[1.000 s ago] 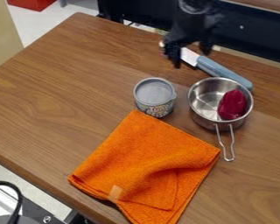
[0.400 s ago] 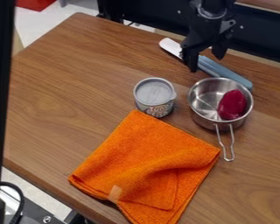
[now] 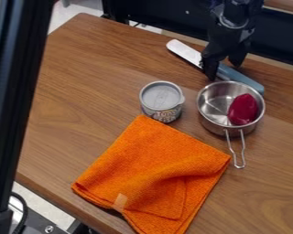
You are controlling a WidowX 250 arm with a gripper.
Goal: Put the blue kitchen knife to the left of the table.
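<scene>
The camera looks down at a slant from above the table (image 3: 94, 100), facing across it toward the dark barrier (image 3: 283, 43) at upper right, near enough that wood spans most of the frame, a far corner at upper left, the near edge crossing lower left.

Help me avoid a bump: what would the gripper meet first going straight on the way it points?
Most likely the knife, at its handle: the gripper points down over it. How high it hangs is unclear, and the pot is close by.
</scene>
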